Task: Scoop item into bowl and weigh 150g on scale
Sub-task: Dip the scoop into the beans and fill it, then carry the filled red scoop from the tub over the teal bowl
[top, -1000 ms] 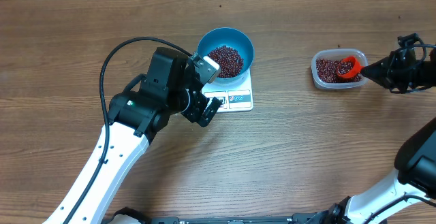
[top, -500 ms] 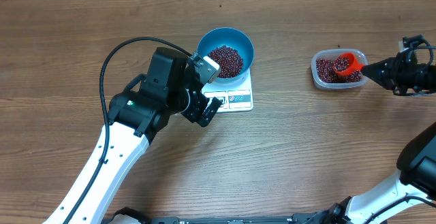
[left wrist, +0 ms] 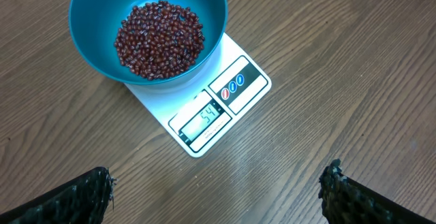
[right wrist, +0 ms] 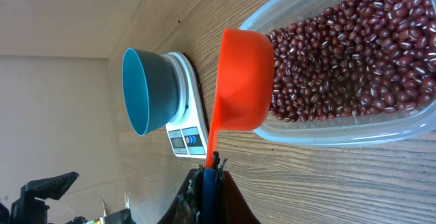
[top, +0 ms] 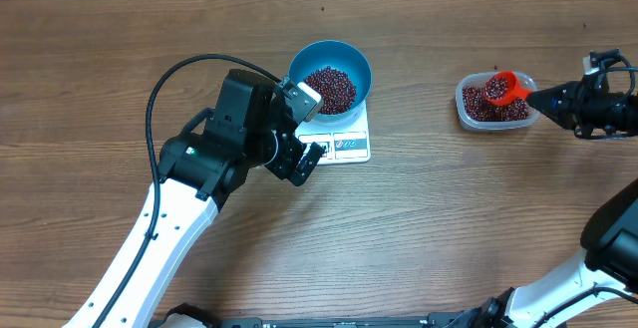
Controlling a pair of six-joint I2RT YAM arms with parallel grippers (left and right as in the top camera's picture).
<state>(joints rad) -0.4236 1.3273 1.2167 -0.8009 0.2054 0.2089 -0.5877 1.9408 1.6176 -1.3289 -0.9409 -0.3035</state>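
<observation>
The blue bowl (top: 330, 53) is set on the white scale (top: 349, 134) at upper centre of the overhead view, so whatever is tipped in is weighed at once. A shallow heap of beans (left wrist: 159, 39) is already held in it. A figure that looks like 54 is shown on the display, so the target is judged far from met.

The left tool (left wrist: 216, 176) is held wide and empty beside the scale's lower left, apparently so that its wrist camera is aimed at the display.

At the far right, the handle of the orange scoop (top: 506, 89) is pinched in the fully closed right tool (right wrist: 212, 166). The scoop is held, loaded, over the clear tub (top: 461, 104) on the tabletop. The remaining beans are stored there, so spills are caught. A carry leftwards to the bowl is judged next.
</observation>
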